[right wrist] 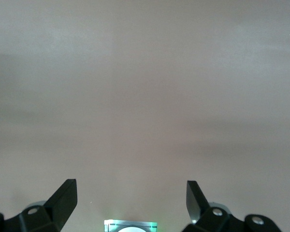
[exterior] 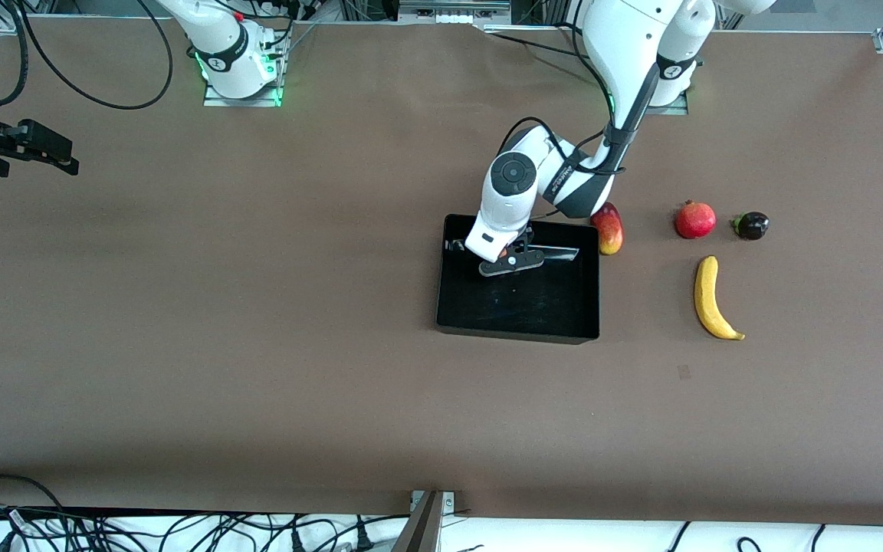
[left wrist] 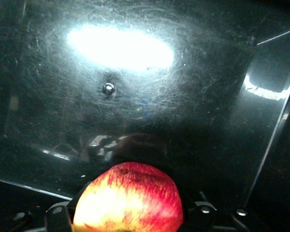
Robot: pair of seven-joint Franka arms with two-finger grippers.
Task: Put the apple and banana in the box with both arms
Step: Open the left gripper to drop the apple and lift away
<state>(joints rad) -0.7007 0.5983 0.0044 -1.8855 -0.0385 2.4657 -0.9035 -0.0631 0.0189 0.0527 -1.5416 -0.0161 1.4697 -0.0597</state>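
I've got the left pincer [exterior: 509,259] down inside the box [exterior: 520,328], over the part of its floor farther from the front camera, clenched on the apple [left wrist: 130,198]. In the left wrist view the apple sits between the two fingers, red with a big yellow patch, above the glossy scratched black floor of the box with a bright light glare on it. From the front view only a sliver of red shows under the wrist, the rest is hidden by the arm.

The box sits mid-desk, slightly toward the left arm's end. The banana [exterior: 711,299] lies flat on the desk [exterior: 257,322], well apart from the box toward the left arm's end, dark tip pointing toward the front camera.

Other fruit: a mango [exterior: 608,228] just beside the box's corner, partly under the left arm's elbow; a pomegranate [exterior: 695,219] farther from the front camera than the banana; a small dark purple fruit [exterior: 750,225] just beside the pomegranate, more toward the left arm's end.

The right pincer [right wrist: 131,198] waits, released, fingers spread wide with nothing between them, over bare desk at the right arm's end. The right wrist view shows only brown desk surface and a bit of the arm's base with a green light.
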